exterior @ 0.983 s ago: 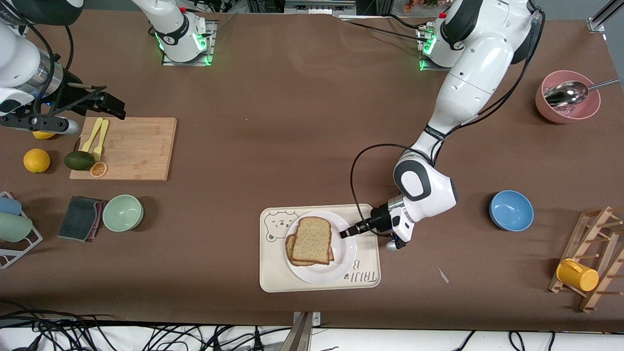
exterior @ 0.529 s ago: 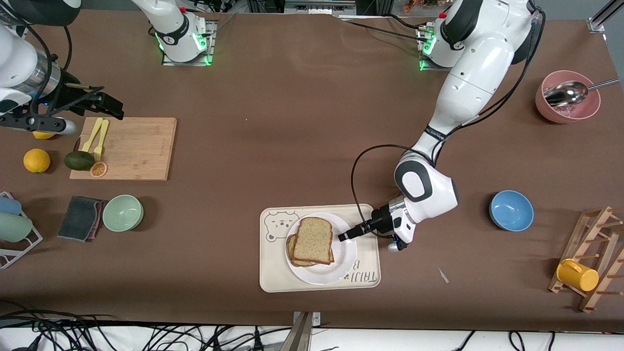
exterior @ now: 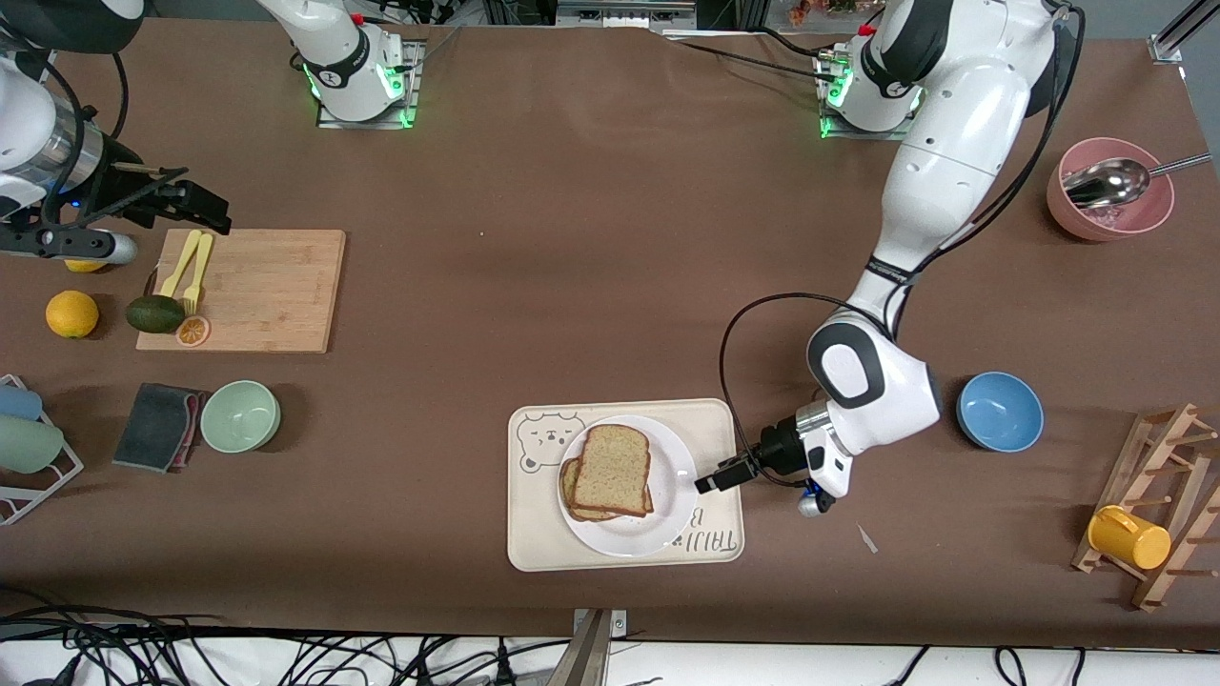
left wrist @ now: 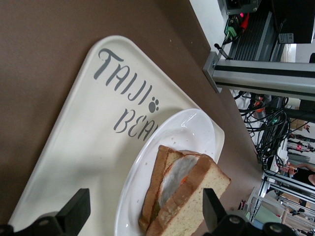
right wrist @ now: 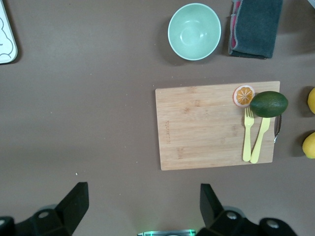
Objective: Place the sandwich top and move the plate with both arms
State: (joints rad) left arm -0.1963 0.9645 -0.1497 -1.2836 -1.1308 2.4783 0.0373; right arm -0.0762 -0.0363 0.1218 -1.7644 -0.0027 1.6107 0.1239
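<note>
The sandwich top (exterior: 610,469), a tan speckled slice, lies on a second slice on the white plate (exterior: 658,522). The plate sits on the cream bear tray (exterior: 534,543). The left wrist view shows the top slice (left wrist: 211,184) over a white egg layer on the plate (left wrist: 142,167). My left gripper (exterior: 710,483) is open and empty, low over the tray's edge at the left arm's end, its fingertips pointing at the plate (left wrist: 143,209). My right gripper (exterior: 205,205) waits open and empty, high over the table by the cutting board (right wrist: 141,201).
A wooden cutting board (exterior: 257,286) holds a yellow fork and knife, an avocado (exterior: 155,312) and an orange slice. A green bowl (exterior: 240,415) and a dark cloth lie nearer the camera. A blue bowl (exterior: 999,410), a pink bowl with a spoon (exterior: 1108,195) and a rack with a yellow mug (exterior: 1129,536) stand at the left arm's end.
My left gripper has drawn back from the plate's rim to the tray's edge, toward the left arm's end. The right arm has shifted slightly. The sandwich has not moved.
</note>
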